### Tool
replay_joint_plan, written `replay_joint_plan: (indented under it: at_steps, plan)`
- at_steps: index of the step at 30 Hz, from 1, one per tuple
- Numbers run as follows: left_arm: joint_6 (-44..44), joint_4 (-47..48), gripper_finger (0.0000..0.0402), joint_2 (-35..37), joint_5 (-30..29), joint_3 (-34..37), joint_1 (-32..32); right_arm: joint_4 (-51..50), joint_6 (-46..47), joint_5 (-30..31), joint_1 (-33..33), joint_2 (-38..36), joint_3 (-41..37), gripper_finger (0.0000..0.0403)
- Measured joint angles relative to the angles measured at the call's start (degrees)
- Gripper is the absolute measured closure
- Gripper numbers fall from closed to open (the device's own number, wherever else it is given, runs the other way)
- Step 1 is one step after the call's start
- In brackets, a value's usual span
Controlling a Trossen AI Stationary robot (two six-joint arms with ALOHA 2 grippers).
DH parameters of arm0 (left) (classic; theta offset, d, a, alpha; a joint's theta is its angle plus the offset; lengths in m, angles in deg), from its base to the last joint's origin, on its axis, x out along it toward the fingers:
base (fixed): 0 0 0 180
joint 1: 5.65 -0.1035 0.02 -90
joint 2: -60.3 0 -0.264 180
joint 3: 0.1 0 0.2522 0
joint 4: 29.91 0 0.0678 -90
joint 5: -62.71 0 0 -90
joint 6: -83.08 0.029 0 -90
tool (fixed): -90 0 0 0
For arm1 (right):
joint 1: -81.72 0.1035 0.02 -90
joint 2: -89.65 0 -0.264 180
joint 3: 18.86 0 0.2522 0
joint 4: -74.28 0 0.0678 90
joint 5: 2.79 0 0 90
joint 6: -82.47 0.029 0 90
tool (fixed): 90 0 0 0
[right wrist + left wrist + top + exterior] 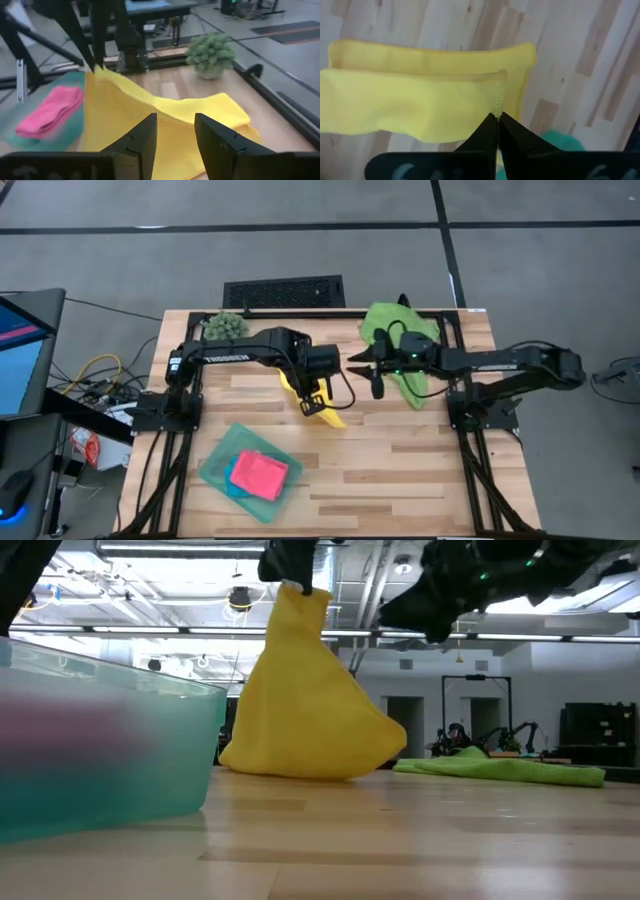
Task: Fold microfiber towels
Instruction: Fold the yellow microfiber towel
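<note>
The teal tray sits at the table's near left, holding the folded pink towel. Beyond it, mid-table, the left gripper is clenched on a corner of the yellow towel, lifting it while its lower edge rests on the wood. The right gripper hovers beside, released. The green towel lies far right.
</note>
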Motion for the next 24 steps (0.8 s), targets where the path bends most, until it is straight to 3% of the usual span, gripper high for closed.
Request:
replay_joint_plan:
  at_steps: [7, 17, 24]
  plan:
    - [-2.8, 3.11, 0.0401, 0.0, -1.2, 0.02, 2.92, 10.52, -2.27, -1.31, 0.0, 10.88, 0.05, 0.0246]
    - [-6.43, 5.68, 0.0401, 0.19, -1.49, 0.07, 6.0, 8.66, -3.38, -2.13, 0.0, 25.87, 9.96, 0.0246]
    - [-8.15, 5.64, 0.0401, 1.17, -3.97, 0.07, 7.19, 3.13, -3.23, -18.8, 0.02, 27.57, 15.53, 0.0246]
